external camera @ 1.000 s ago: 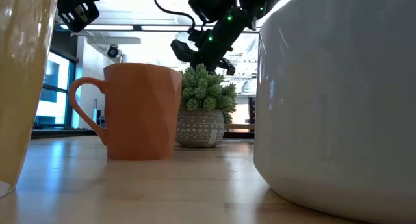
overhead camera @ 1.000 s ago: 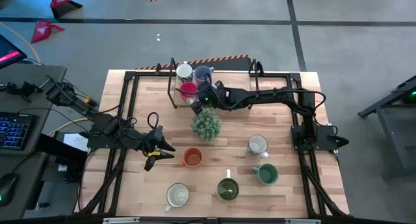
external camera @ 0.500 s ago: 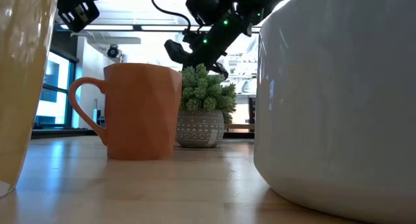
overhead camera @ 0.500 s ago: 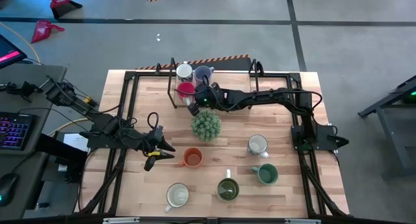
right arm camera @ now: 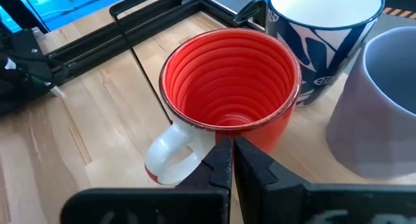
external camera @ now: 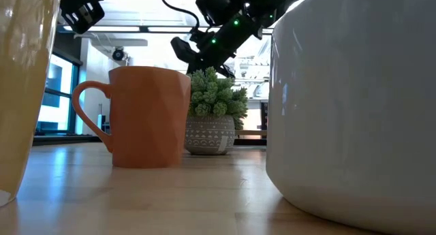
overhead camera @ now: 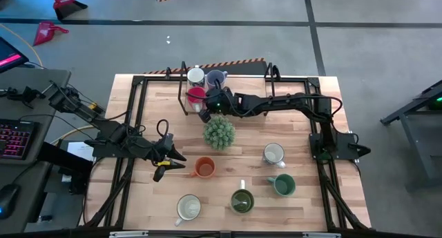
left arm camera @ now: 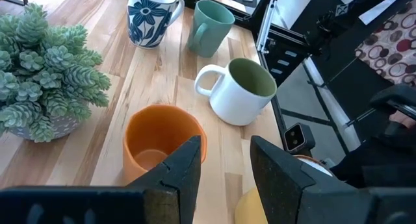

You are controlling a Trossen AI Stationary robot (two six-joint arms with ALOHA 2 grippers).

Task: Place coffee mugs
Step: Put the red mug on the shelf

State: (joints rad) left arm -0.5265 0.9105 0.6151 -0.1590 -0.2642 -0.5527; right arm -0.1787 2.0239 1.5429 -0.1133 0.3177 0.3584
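Right wrist view: the red mug [right arm camera: 231, 87] is seen upright, mouth up, white handle [right arm camera: 172, 156] toward the nearly closed right tool [right arm camera: 232, 160]; the arm is stretched across the tabletop [overhead camera: 248, 138].

Three mugs [overhead camera: 197, 87] at the table's far edge, plant [overhead camera: 219, 132] central, five mugs [overhead camera: 240, 181] nearer

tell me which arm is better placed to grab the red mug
The right. Its gripper hangs right beside the red mug at the table's far edge, fingers nearly closed. The left gripper sits far off, by the orange mug.
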